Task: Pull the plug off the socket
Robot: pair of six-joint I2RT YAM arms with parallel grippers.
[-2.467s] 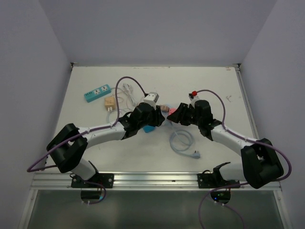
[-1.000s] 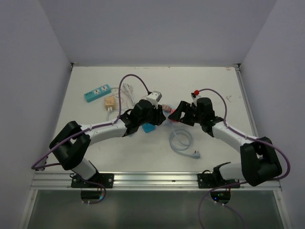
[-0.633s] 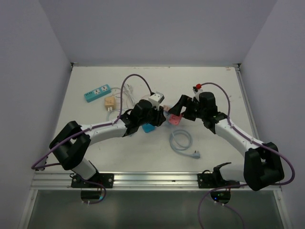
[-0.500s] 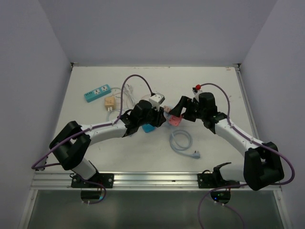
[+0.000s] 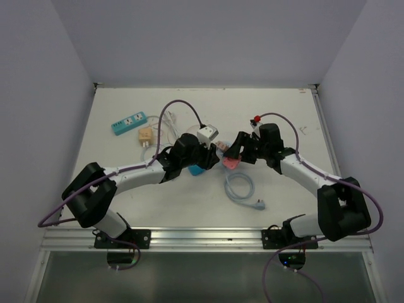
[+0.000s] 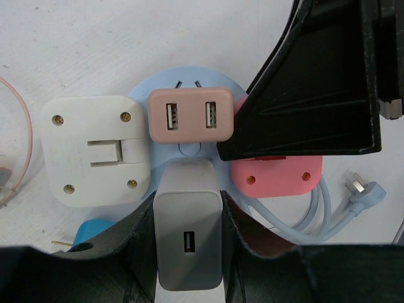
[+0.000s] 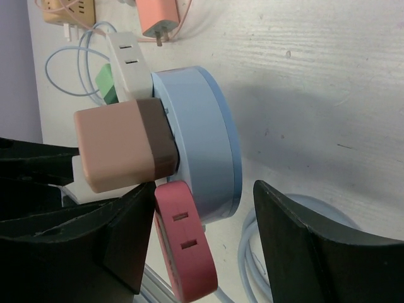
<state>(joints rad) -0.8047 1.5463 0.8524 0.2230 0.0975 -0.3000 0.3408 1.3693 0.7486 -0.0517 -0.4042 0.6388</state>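
Observation:
The socket is a round light-blue hub (image 6: 189, 146) carrying several plugs: a white adapter (image 6: 95, 151), a pink-beige USB charger (image 6: 190, 117), a grey USB charger (image 6: 188, 240) and a pink adapter (image 6: 274, 177). My left gripper (image 6: 188, 249) is shut on the grey charger, one finger on each side. In the right wrist view the hub (image 7: 202, 145) stands on edge. My right gripper (image 7: 203, 192) is open, its jaws straddling the pink adapter (image 7: 186, 246) and the hub's rim. In the top view both grippers, left (image 5: 201, 158) and right (image 5: 232, 154), meet at mid-table.
A teal power strip (image 5: 129, 122) and a beige strip (image 5: 146, 136) lie at the back left beside loose white cords. A bright blue block (image 5: 197, 169) sits under the left wrist. The hub's pale cable coil (image 5: 240, 187) and its plug (image 5: 260, 204) lie in front.
The right gripper opened wider over the pink adapter, which now shows at its tip. The left gripper and the plugs shifted slightly; the white adapter has tilted.

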